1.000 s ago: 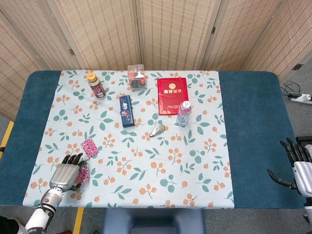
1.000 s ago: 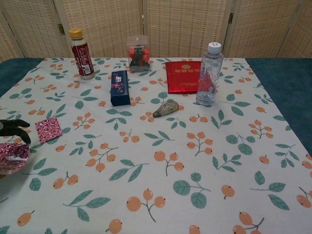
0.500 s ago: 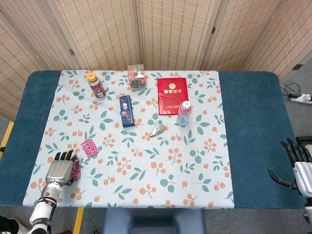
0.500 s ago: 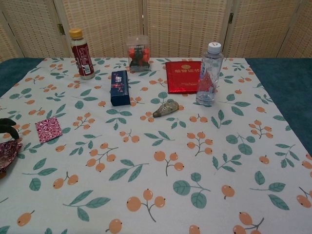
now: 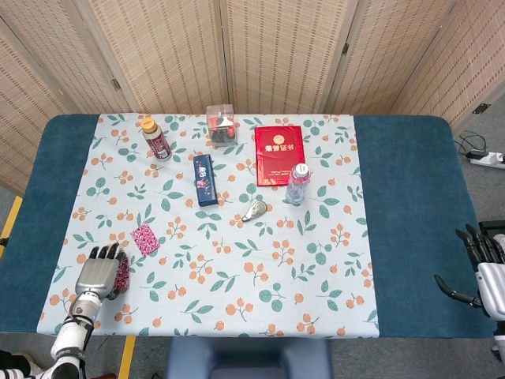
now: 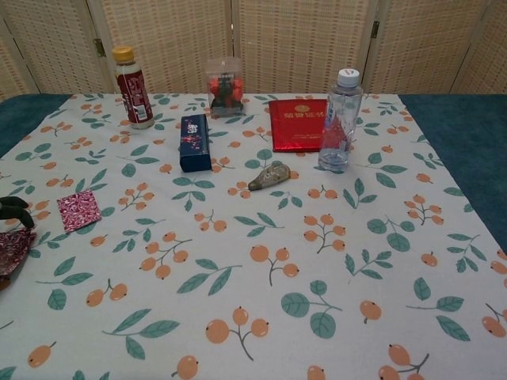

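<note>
My left hand (image 5: 98, 278) is at the near left of the floral tablecloth (image 5: 237, 260) and holds a small pink patterned packet (image 5: 122, 273) under its fingers; the chest view shows only that packet (image 6: 14, 247) and dark fingertips (image 6: 16, 209) at the left edge. A second pink patterned packet (image 5: 145, 238) (image 6: 78, 210) lies flat just beyond the hand. My right hand (image 5: 481, 271) hovers off the table's right edge, fingers spread, holding nothing.
Farther back stand a red-labelled bottle (image 5: 155, 139) (image 6: 134, 88), a clear box with red contents (image 5: 222, 125) (image 6: 224, 86), a dark blue box (image 5: 205, 179) (image 6: 194, 142), a red booklet (image 5: 278, 153) (image 6: 298, 124), a water bottle (image 5: 297, 183) (image 6: 340, 121) and a small grey object (image 5: 256, 210) (image 6: 269, 176).
My left hand has moved to the left with the pink packet, mostly in the first half second. The other packet and my right hand stayed put.
</note>
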`<state>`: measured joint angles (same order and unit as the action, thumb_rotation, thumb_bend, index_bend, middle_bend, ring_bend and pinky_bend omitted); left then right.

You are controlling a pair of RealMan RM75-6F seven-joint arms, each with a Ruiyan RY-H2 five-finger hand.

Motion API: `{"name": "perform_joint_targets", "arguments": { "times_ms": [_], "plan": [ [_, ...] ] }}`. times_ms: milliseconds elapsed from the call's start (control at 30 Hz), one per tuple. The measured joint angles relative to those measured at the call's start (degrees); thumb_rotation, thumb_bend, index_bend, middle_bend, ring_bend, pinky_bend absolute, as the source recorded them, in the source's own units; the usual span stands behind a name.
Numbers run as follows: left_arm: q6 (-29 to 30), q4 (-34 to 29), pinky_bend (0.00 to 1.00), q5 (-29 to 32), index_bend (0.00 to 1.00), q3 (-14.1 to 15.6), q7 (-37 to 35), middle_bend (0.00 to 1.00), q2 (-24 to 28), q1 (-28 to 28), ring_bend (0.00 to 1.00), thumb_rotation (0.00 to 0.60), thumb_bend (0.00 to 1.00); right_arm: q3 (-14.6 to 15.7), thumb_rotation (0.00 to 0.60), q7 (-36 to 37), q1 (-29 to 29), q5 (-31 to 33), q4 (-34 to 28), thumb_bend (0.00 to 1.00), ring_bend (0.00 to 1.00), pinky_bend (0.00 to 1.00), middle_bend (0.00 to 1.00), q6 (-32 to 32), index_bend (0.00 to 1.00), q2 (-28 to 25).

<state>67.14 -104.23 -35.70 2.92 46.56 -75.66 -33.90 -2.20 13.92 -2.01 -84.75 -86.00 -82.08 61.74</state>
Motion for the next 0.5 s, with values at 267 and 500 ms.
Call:
{"name": "perform_joint_targets", "arguments": {
  "times_ms": [267,500],
  "plan": [
    [-0.6,0.85,0.0,0.01,0.16,0.26,-0.25,0.0,-0.21,-0.23,0.0,0.596,0.34,0.04,0.33,-0.1,0.09,-0.05,-0.08,0.33,0.0,0.0,0.0,-0.11,0.0,0.04],
    [-0.9,1.17,0.0,0.72,0.15,0.44,0.23,0.0,-0.52,-0.6,0.0,0.599,0.34,0.08,0.328,-0.17,0.32,-0.04,-0.22,0.33,0.0,0.0,0.0,-0.41,0.0,-0.05]
  ]
}}
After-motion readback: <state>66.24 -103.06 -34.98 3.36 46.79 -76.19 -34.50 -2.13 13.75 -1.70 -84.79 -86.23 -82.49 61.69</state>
